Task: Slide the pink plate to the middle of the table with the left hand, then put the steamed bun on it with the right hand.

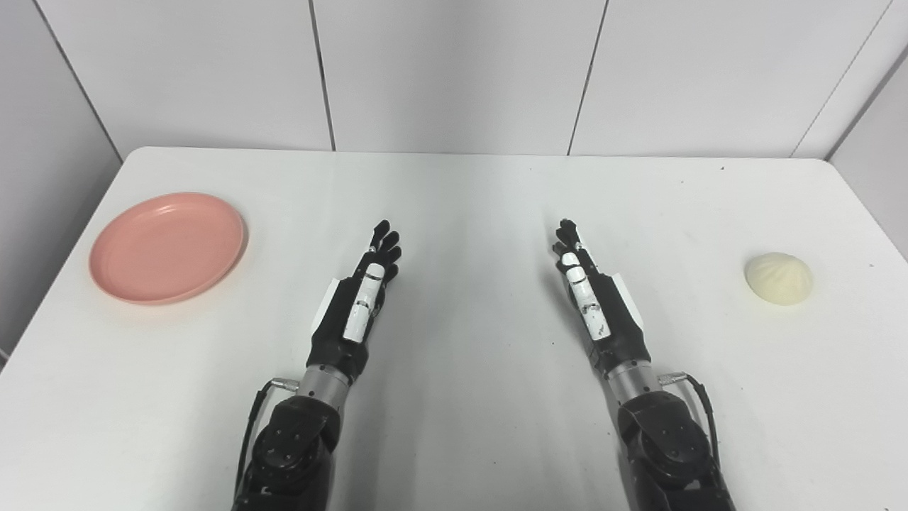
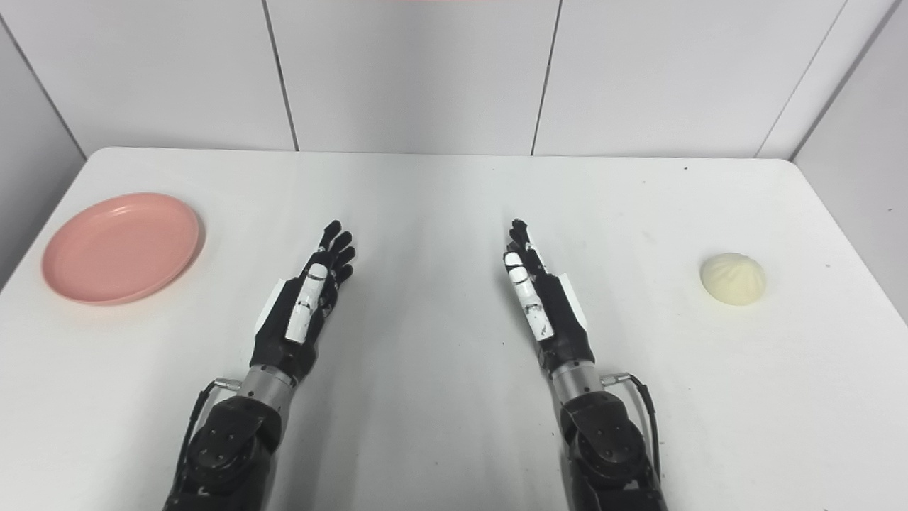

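You had a pink plate (image 1: 167, 246) that looked like smooth plastic with a soft sheen on its rim. The steamed bun (image 1: 779, 278) was matt and pale, its top pleated in fine folds. Your table (image 1: 468, 213) showed a smooth white surface with a dull gloss and a few dark specks. Both hands, left (image 1: 360, 301) and right (image 1: 592, 301), wore black and white plastic shells, with bare brushed metal at the wrists.

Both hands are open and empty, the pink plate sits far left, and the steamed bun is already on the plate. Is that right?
Not quite: the steamed bun lies on the bare table at far right, as the left eye view shows. The pink plate is empty; left hand and right hand are open.
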Controlling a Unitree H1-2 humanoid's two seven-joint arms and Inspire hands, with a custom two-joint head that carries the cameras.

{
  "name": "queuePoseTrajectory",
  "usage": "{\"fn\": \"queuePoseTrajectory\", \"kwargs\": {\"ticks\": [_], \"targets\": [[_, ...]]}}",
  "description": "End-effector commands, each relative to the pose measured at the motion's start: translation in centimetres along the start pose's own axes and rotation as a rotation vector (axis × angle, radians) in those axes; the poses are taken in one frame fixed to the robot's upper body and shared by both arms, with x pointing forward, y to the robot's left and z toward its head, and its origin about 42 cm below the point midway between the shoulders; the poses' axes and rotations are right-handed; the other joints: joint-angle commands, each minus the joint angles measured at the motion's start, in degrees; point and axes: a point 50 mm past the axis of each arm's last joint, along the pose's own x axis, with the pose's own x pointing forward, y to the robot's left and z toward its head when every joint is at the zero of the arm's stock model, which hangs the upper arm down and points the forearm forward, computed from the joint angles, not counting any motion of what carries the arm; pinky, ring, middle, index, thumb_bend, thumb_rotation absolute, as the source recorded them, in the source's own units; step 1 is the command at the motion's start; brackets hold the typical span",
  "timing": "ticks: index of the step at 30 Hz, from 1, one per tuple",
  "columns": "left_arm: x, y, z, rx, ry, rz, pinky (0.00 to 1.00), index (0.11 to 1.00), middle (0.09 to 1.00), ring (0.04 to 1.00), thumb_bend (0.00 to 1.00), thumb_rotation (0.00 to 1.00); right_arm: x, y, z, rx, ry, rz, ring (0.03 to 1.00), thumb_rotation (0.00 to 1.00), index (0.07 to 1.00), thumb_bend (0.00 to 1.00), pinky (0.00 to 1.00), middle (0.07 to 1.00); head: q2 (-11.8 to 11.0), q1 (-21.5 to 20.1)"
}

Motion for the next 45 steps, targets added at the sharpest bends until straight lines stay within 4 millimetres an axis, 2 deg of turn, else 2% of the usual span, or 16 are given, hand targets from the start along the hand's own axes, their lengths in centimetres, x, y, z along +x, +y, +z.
{"fn": "queuePoseTrajectory", "kwargs": {"ticks": [1, 24, 26, 30, 31, 32, 36, 45], "targets": [[-2.7, 1.2, -3.6, -0.015, 0.116, 0.031, 1.00, 1.000, 1.000, 0.991, 0.43, 1.00, -1.7, 0.5, -2.3, 0.023, 0.053, -0.008, 1.000, 1.00, 1.000, 0.20, 1.00, 1.000, -0.01, 0.02], [-2.6, 1.3, -3.8, -0.010, 0.115, 0.027, 1.00, 1.000, 1.000, 0.992, 0.44, 1.00, -1.6, 0.3, -2.4, 0.009, 0.049, -0.012, 1.000, 1.00, 1.000, 0.19, 1.00, 1.000, -0.18, 0.69], [-2.6, 1.2, -3.8, -0.010, 0.115, 0.026, 1.00, 1.000, 1.000, 0.993, 0.44, 1.00, -1.6, 0.3, -2.5, 0.009, 0.049, -0.014, 1.000, 1.00, 1.000, 0.19, 1.00, 1.000, -0.44, 1.68], [-2.1, 0.5, -4.1, -0.009, 0.113, 0.024, 1.00, 1.000, 1.000, 0.992, 0.43, 1.00, -1.7, -0.5, -2.6, 0.012, 0.053, -0.013, 1.000, 1.00, 1.000, 0.19, 1.00, 1.000, -1.75, 7.03], [-2.1, 0.3, -4.2, -0.009, 0.114, 0.022, 1.00, 1.000, 1.000, 0.995, 0.44, 1.00, -1.7, -0.6, -2.6, 0.012, 0.052, -0.012, 1.000, 1.00, 1.000, 0.20, 1.00, 1.000, -1.75, 7.03], [-1.9, 0.1, -4.3, -0.009, 0.111, 0.018, 1.00, 1.000, 1.000, 0.997, 0.43, 1.00, -1.8, -0.8, -2.6, 0.013, 0.052, -0.013, 1.000, 1.00, 1.000, 0.19, 1.00, 1.000, -2.30, 8.94], [-1.4, -0.7, -4.6, 0.000, 0.109, 0.016, 1.00, 1.000, 1.000, 1.000, 0.40, 1.00, -1.9, -1.5, -2.7, 0.022, 0.051, -0.012, 1.000, 1.00, 1.000, 0.19, 1.00, 1.000, -3.25, 12.27], [-0.8, -1.7, -4.9, 0.018, 0.119, 0.016, 1.00, 1.000, 1.000, 1.000, 0.39, 1.00, -2.0, -2.5, -2.9, 0.027, 0.038, 0.006, 1.000, 1.00, 1.000, 0.19, 1.00, 1.000, -3.94, 14.05]]}}
